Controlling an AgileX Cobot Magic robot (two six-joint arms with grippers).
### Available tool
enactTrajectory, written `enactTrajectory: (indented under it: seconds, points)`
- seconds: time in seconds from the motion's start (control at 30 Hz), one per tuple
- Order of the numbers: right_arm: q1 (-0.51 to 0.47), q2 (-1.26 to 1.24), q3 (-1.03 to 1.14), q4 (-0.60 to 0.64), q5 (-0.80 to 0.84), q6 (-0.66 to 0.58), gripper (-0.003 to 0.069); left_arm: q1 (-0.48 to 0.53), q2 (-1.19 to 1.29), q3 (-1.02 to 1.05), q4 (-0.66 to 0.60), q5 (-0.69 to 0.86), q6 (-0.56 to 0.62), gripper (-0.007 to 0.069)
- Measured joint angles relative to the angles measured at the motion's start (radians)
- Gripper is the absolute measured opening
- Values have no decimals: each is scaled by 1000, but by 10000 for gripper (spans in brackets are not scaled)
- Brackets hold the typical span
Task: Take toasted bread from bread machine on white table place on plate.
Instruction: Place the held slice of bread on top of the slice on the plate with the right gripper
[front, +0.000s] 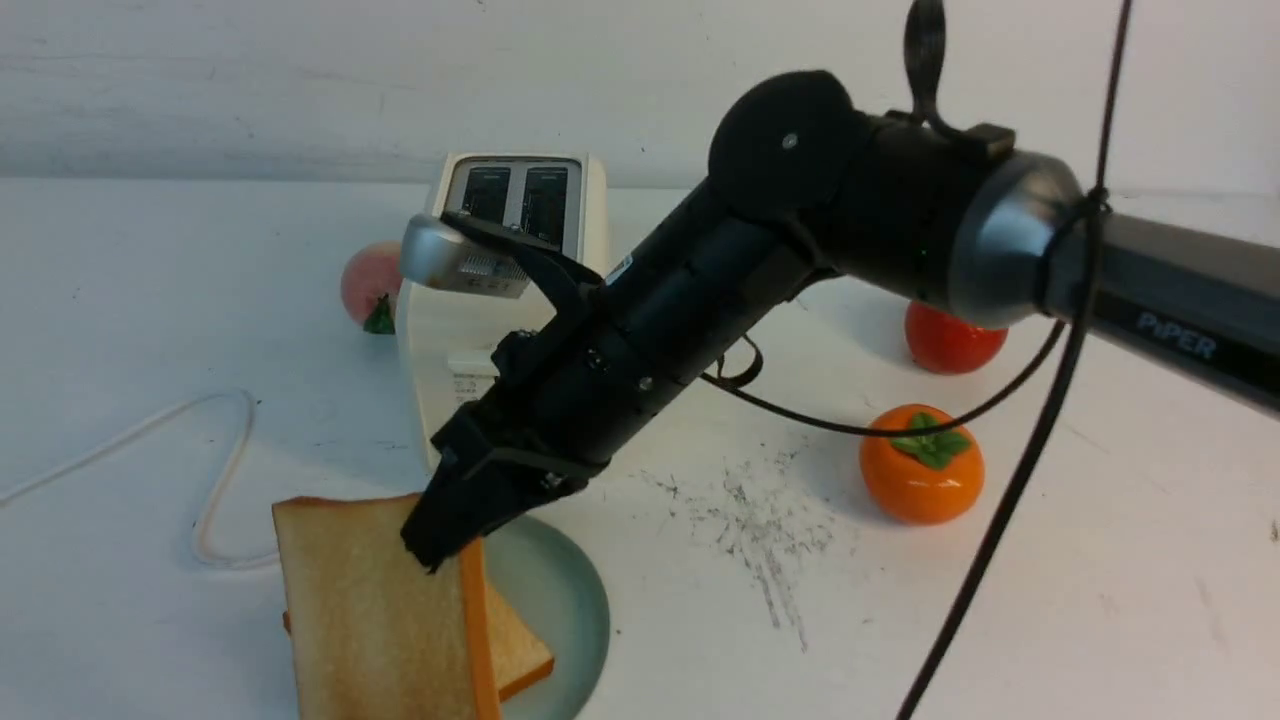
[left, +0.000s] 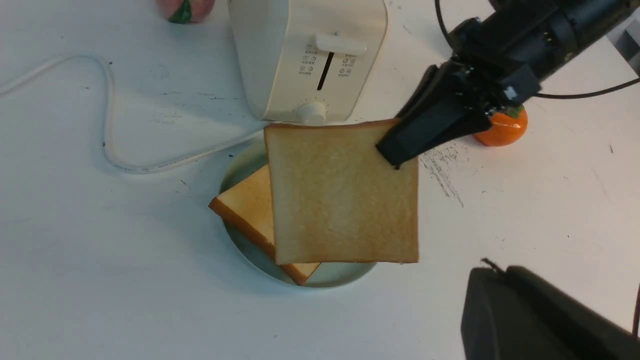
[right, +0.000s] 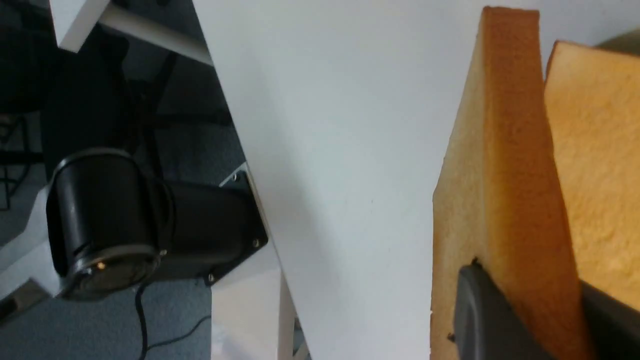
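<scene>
The right gripper (front: 440, 535), reaching in from two o'clock in the front view, is closed on an upper slice of toast (front: 375, 610), with one finger on each face near a corner; the slice is held up, its broad pale golden face turned toward the camera, over the plate (front: 575, 610) in the seven o'clock part of that view. Beneath it a lower slice of toast (left: 250, 197) lies on the plate, partly hidden, one corner reaching out past the rim. The left gripper (left: 520, 300) has its fingers shut together with nothing between them, well apart from both slices. The toaster (front: 500, 340) stands on the white table (front: 1080, 620) beyond the plate, toward eleven o'clock in the front view, its two slots dark and empty, and a white cord (front: 225, 470) curls on the tabletop at its nine o'clock side. A pinkish fruit (front: 370, 285) with a green leaf sits beside the toaster, also at its nine o'clock side, while a red fruit (front: 955, 340) and an orange persimmon (front: 920, 465) rest apart from it toward three o'clock, the persimmon nearer the camera
</scene>
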Motion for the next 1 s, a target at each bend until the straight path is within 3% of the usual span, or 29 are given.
enactTrajectory:
  seconds: [0.23, 0.57, 0.67, 0.9, 1.0]
  points:
    - [-2, 48, 0, 17, -66, -21, 111, -1, 0, 0, -4, 0, 0, -14]
    - [-2, 57, 0, -146, -82, 28, 114, -1, 0, 0, -5, 0, 0, -14]
    - [-2, 57, 0, -227, -110, 86, 185, -1, 0, 0, -5, 0, 0, -14]
    - [-2, 57, 0, -353, -136, 146, 477, -1, 0, 0, -5, 0, 1, -14]
    - [-2, 57, -17, -409, -115, 152, 557, -1, 0, 0, -5, 0, 2, -14]
